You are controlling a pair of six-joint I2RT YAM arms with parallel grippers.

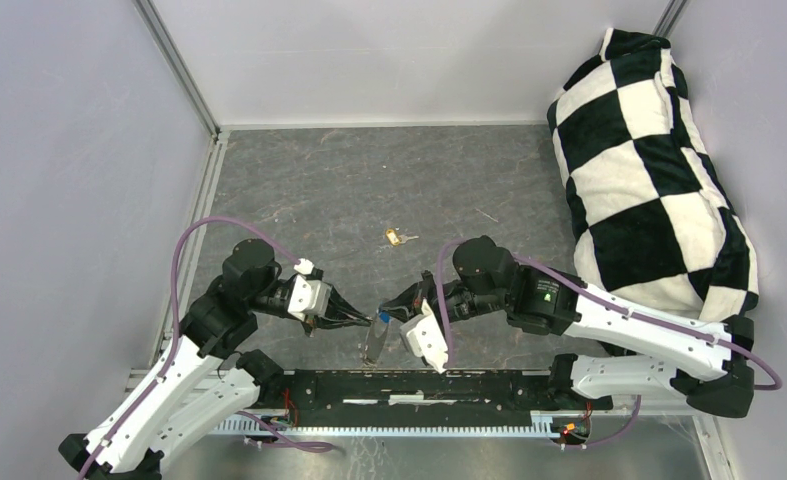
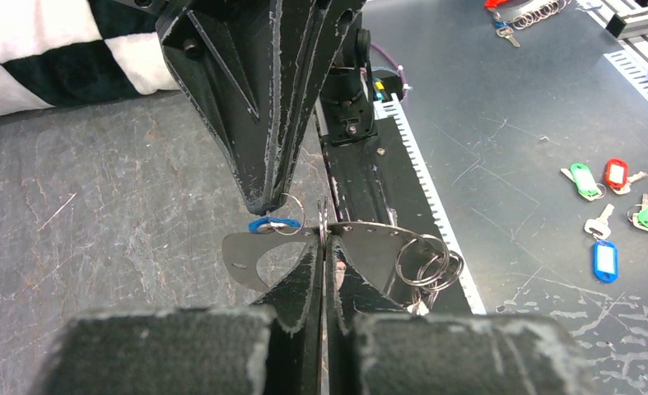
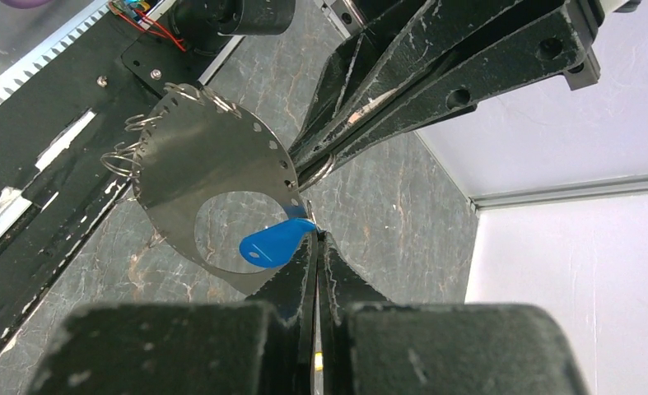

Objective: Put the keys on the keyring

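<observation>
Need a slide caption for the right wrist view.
Right tool pinches blue key at the edge of the keyring, which left tool clamps.

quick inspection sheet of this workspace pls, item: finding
surface: grey marbled tabletop, scuffed
job's things: keyring, a flat silver plate with a hole, held between the grippers; blue key at its edge; brass key loose on the tabletop
clutter: coloured key tags lying past the toothed rail
grippers: left gripper shut on keyring; right gripper shut on blue key
cables: purple cables along both arms, clear of the keyring
surroundings: checkered cushion at the tabletop's right edge
</observation>
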